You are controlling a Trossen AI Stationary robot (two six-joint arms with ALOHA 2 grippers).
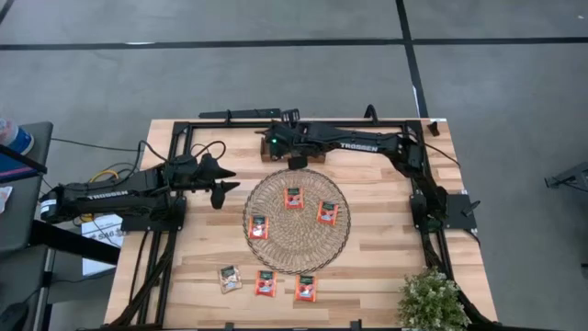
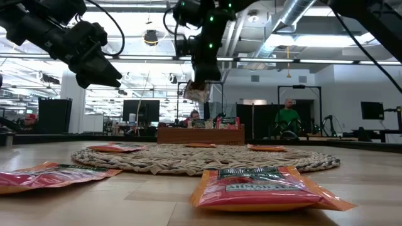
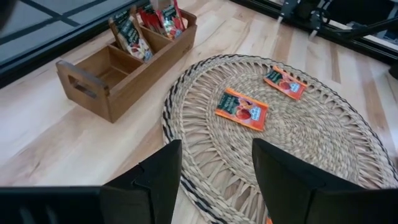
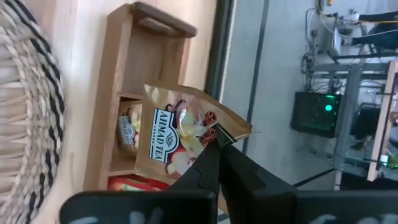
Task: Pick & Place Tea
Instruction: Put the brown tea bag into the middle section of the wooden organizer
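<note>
A robotics lab in a large open industrial hall. The two arms (image 1: pixel 340 142) are bolted to a black frame (image 1: pixel 184 129) on a wood table (image 1: pixel 386 276) standing on a grey concrete floor (image 1: pixel 276 74) marked with dark lines. Beyond the table, exposed ducts (image 2: pixel 295 16) run under the ceiling, with monitors (image 2: pixel 141 110), equipment racks (image 4: pixel 320 112) and people (image 2: pixel 287 116) at far workstations.

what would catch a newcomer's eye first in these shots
First, the right gripper, shut on a tan square tea sachet and holding it above the brown wooden compartment tray at the table's far edge. Next, the large round woven mat mid-table with three red-orange sachets lying on it. The left gripper hangs part open over bare wood, left of the mat.
</note>
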